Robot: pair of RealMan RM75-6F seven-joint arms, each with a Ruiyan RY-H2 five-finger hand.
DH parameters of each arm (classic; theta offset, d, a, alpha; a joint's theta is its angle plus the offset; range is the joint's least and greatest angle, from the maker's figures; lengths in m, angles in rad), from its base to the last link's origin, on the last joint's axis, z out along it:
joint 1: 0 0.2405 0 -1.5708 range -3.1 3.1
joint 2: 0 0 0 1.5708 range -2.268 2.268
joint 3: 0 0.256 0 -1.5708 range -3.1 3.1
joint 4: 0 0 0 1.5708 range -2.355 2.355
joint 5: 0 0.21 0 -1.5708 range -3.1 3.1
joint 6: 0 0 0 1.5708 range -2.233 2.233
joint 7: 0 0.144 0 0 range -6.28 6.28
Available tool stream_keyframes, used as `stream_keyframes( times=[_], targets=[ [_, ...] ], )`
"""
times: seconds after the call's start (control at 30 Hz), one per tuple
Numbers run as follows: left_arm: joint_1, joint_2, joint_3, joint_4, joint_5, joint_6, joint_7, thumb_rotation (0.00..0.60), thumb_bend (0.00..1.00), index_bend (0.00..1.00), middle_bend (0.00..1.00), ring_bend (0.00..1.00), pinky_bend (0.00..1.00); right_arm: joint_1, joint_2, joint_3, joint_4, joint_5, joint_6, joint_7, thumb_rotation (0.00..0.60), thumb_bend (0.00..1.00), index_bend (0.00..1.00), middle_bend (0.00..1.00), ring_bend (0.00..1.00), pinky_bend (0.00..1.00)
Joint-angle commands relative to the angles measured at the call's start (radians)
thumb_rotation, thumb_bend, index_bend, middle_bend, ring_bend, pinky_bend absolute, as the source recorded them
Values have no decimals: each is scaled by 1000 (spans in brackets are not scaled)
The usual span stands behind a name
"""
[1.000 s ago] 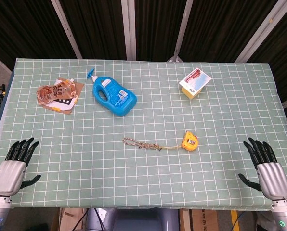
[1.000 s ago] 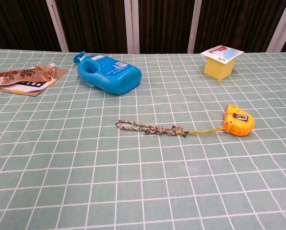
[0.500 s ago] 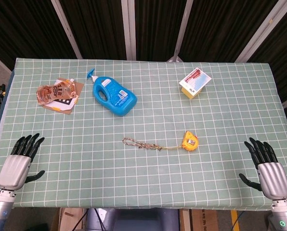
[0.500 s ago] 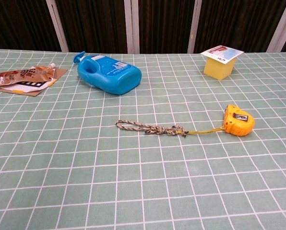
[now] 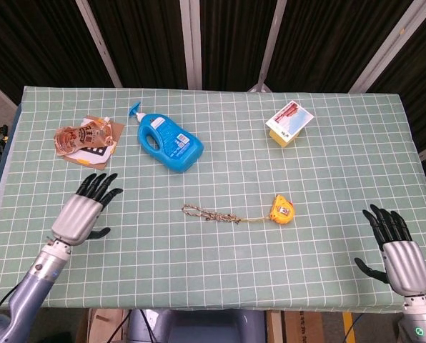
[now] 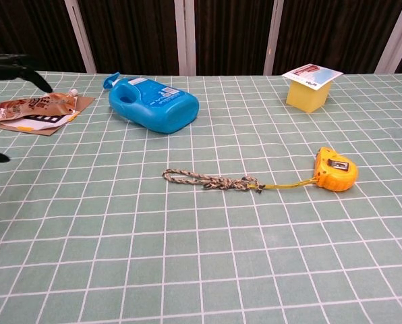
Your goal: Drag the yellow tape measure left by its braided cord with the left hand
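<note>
Table (image 5: 220,250) is covered by a green cloth with a white grid. The yellow tape measure (image 5: 281,209), a small rounded plastic case, lies right of centre; a thin yellow strap joins it to the braided cord (image 5: 209,214), a knotty tan-and-dark rope stretched out to its left, flat on the cloth. In the chest view the tape measure (image 6: 335,169) shows a grey clip on top, and the cord (image 6: 209,180) ends in a small loop at its left end. Left hand (image 5: 83,208), grey metal palm with black fingers, hovers over the left part of the table, fingers apart and holding nothing, well apart from the cord. Compared with 0.5 s ago it has moved forward and inward from the near-left table edge; its dark fingertips now enter the chest view at the left border. Right hand (image 5: 397,249) stays at the near-right edge, fingers spread, empty. Tape measure and cord are unmoved. Also present: a glossy blue jug (image 5: 167,139) on its side, a crinkled brown pouch (image 5: 83,134) on cardboard, a yellow box (image 5: 289,123).
</note>
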Motion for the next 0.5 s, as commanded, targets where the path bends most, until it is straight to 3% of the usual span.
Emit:
stream_keyframes(
  times=[0.03, 0.5],
  targets=[
    [-82, -89, -55, -8, -107, -73, 89, 600, 180, 327, 0, 0, 0, 1, 2, 0, 0, 1, -2, 5, 600, 219, 0, 0, 0, 0],
    [-277, -397, -102, 192, -365, -121, 332, 600, 250, 437, 20, 0, 0, 4, 7, 0, -4, 11, -16, 31, 600, 219, 0, 0, 0, 0]
  ],
)
